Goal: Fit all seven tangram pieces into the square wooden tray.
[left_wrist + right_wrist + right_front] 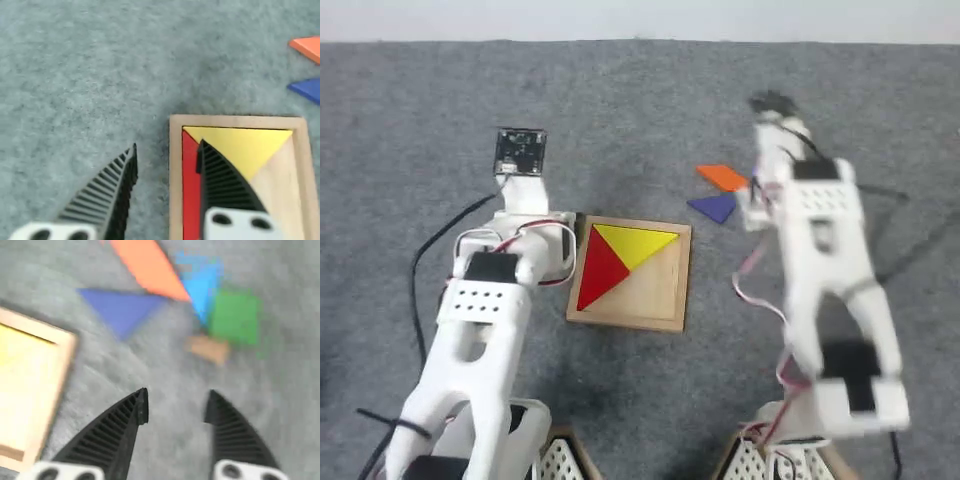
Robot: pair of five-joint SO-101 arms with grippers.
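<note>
My left gripper (168,146) is open, its jaws straddling the left wall of the tray (174,165). One finger hangs over the red triangle (190,175) inside, the other over the grey mat (75,75) outside. I cannot tell whether either finger touches what is under it. My right gripper (178,391) is also open and holds nothing. It hangs over bare mat, with a corner of the tray off to its left and the loose pieces just beyond its fingertips.

There is one square tray (655,290), lying flat between my two arms and turned slightly out of line with the table edge. Two pieces sit in it. The red triangle (600,275) has its long edge along the tray's left wall and its tip pointing at the middle. One yellow triangle (635,243) has its long edge along the far wall, its tip also pointing at the middle, and the two meet along one short side.

Five pieces lie loose on the mat to the right of the tray:
- One dark blue triangle (122,310) is nearest the tray, with its sharp corner towards it.
- One orange piece (147,265), a slanted four-sider, lies just beyond, and its long axis runs roughly left to right in the high view.
- One light blue triangle (202,285) touches the orange piece's end.
- One green square (235,315) sits just beside the light blue triangle.
- One small tan piece (210,347) is too blurred for me to tell its shape.
</note>
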